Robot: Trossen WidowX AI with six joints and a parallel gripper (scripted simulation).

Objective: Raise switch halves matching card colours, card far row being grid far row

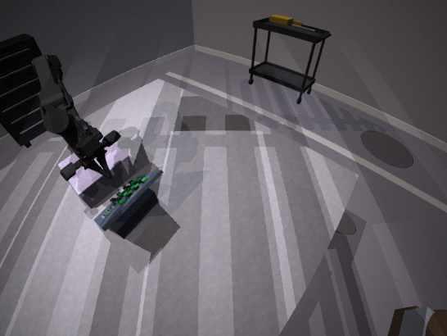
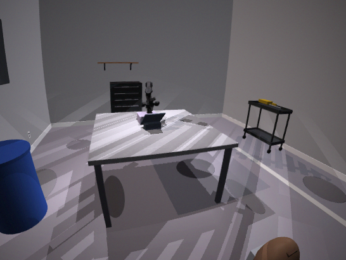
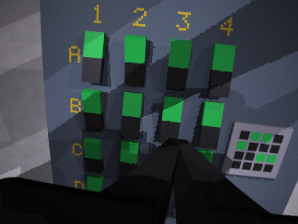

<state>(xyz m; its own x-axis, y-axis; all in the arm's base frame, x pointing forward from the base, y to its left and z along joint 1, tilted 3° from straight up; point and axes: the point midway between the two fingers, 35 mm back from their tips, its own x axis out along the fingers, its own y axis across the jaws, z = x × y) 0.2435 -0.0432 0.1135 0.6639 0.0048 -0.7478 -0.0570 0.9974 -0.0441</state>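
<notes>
The tilted blue-grey panel (image 1: 100, 223) (image 2: 153, 118) (image 3: 57, 22) carries a grid of rocker switches with green far halves and dark near halves. Rows A and B show fully in the wrist view, such as switch A1 (image 3: 93, 57) and switch B3 (image 3: 172, 119); which halves are raised is hard to tell. My gripper (image 1: 110, 176) (image 3: 176, 147) is shut and empty; its tips appear just below B3, over row C. It hides parts of rows C and D. The card (image 3: 231, 142) shows, far row first: dark, green, green, dark; green, dark, dark, dark; dark, dark, green, green; all dark.
A dark stand (image 1: 137, 215) (image 2: 152, 125) holds the panel on the table (image 2: 127, 139). A pale block (image 1: 83, 178) lies under the arm, close to the panel. A wheeled cart (image 1: 282, 75) (image 2: 266, 134) and a drawer cabinet (image 2: 125, 95) stand away from the table.
</notes>
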